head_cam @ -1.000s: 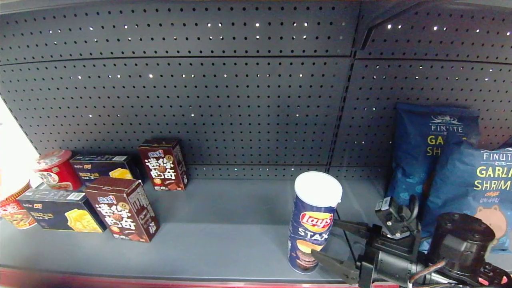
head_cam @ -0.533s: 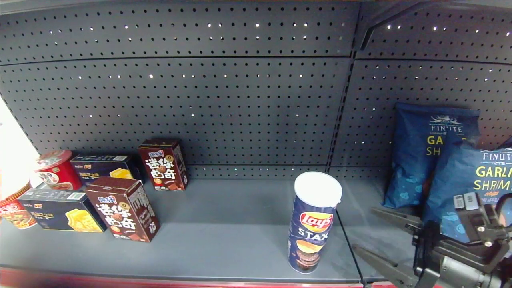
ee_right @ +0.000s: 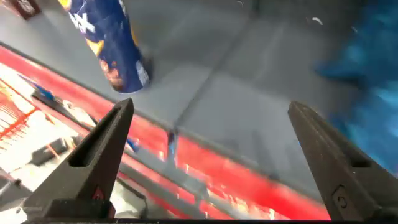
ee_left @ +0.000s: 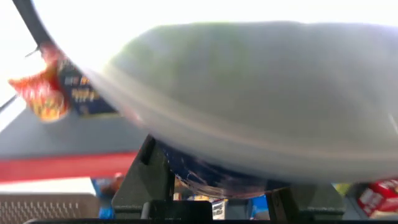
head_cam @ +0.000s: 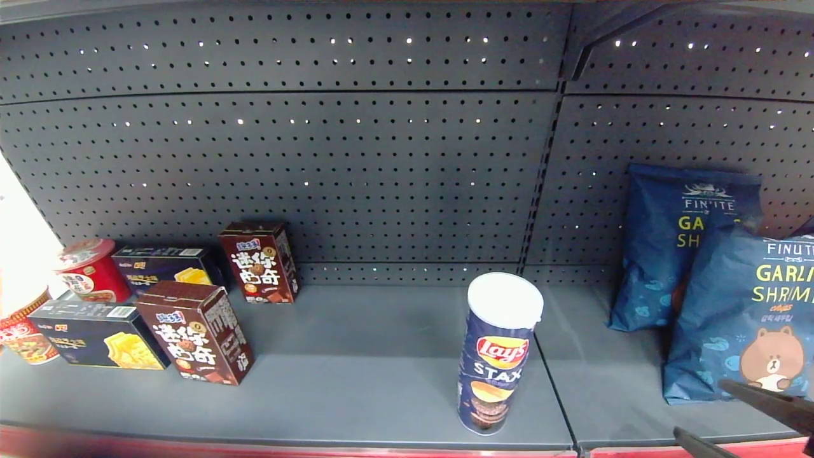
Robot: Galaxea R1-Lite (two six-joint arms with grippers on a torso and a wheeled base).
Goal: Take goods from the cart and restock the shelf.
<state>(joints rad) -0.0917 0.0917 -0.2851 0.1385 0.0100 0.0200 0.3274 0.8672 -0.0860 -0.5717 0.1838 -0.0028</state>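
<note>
A dark blue chips can point(head_cam: 499, 362) with a white lid stands upright near the shelf's point(head_cam: 356, 375) front edge. My right gripper point(head_cam: 699, 407) is open and holds nothing, low at the right, well clear of the can. From the right wrist, the can point(ee_right: 109, 43) stands beyond the spread fingers point(ee_right: 106, 149). My left gripper point(ee_left: 211, 193) is below shelf level, its fingers on either side of a blurred pale rounded package point(ee_left: 261, 99) with a dark blue part under it.
Two brown boxes point(head_cam: 197, 340), two dark boxes point(head_cam: 95, 343) and red noodle cups point(head_cam: 89, 267) fill the shelf's left. Blue snack bags point(head_cam: 744, 312) lean at the right. Bare shelf lies between the boxes and the can. The red front lip point(ee_right: 249, 180) runs along the edge.
My right gripper has drawn back from the can to the right and upward, staying open. The can stays standing where it was.
</note>
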